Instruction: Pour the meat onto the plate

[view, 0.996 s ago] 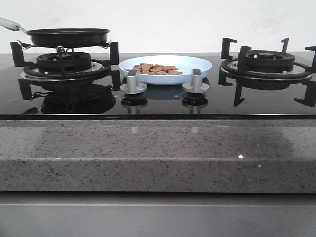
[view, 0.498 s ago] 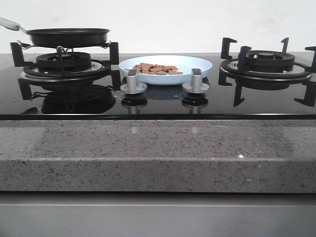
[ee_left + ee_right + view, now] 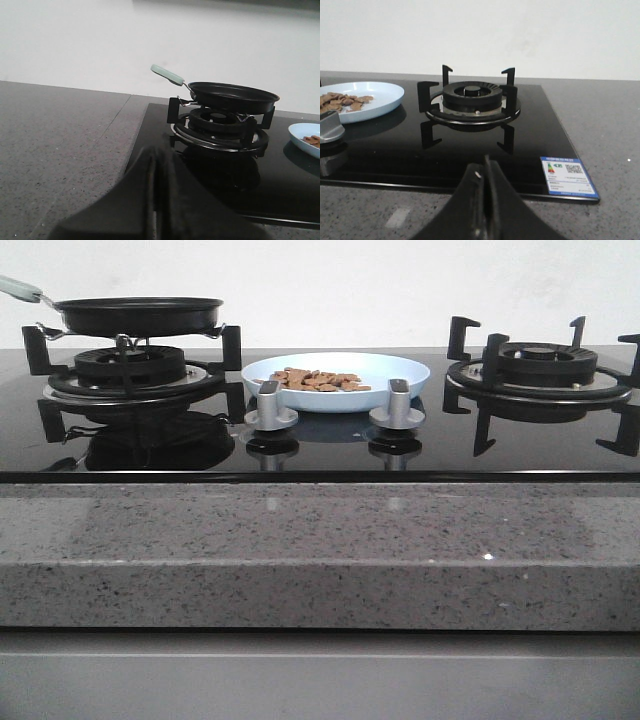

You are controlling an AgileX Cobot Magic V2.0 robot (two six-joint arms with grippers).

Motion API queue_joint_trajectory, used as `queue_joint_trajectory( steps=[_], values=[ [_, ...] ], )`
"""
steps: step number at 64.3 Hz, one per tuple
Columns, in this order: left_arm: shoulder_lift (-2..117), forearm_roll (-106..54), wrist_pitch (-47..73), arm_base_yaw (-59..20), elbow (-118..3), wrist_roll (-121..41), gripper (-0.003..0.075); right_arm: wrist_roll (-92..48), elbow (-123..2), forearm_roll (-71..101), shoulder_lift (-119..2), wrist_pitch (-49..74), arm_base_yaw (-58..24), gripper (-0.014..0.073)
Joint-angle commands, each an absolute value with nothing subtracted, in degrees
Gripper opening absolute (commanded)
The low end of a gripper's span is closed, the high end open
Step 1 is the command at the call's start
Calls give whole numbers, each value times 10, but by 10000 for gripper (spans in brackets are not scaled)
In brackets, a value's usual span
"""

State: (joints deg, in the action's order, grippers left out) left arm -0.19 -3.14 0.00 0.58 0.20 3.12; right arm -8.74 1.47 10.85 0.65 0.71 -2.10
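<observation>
From my seat I see the meat [image 3: 318, 380] lying in a loose heap on the plate [image 3: 400, 368], which sits on the black glass stove [image 3: 320, 445] between the two burners, just behind the two silver knobs [image 3: 271, 406]. The frying pan [image 3: 138, 313] rests on the left burner [image 3: 130, 368] — its pale green handle [image 3: 167, 74] points away from the plate. The right burner [image 3: 540, 365] carries nothing. My left gripper [image 3: 153, 175] is clenched on nothing, back over the stone counter [image 3: 60, 135]; my right gripper [image 3: 485, 175] — likewise pressed closed and empty — sits near the stove's front edge beside a sticker [image 3: 567, 176].
</observation>
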Motion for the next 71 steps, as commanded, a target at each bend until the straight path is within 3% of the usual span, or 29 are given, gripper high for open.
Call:
queue_joint_trajectory(
  steps=[1,24,41,71],
  values=[
    [-12,-37,-46,1,5,34,-20,-92,12,111,16,-51,-17,-114],
    [-12,-37,-46,1,5,34,-20,-84,12,106,15,-52,-17,-114],
    [-12,-37,-46,1,5,34,-20,88,12,-25,15,-69,10,-114],
    [-12,-37,-46,1,5,34,-20,93,12,-25,15,-100,19,-114]
  ],
)
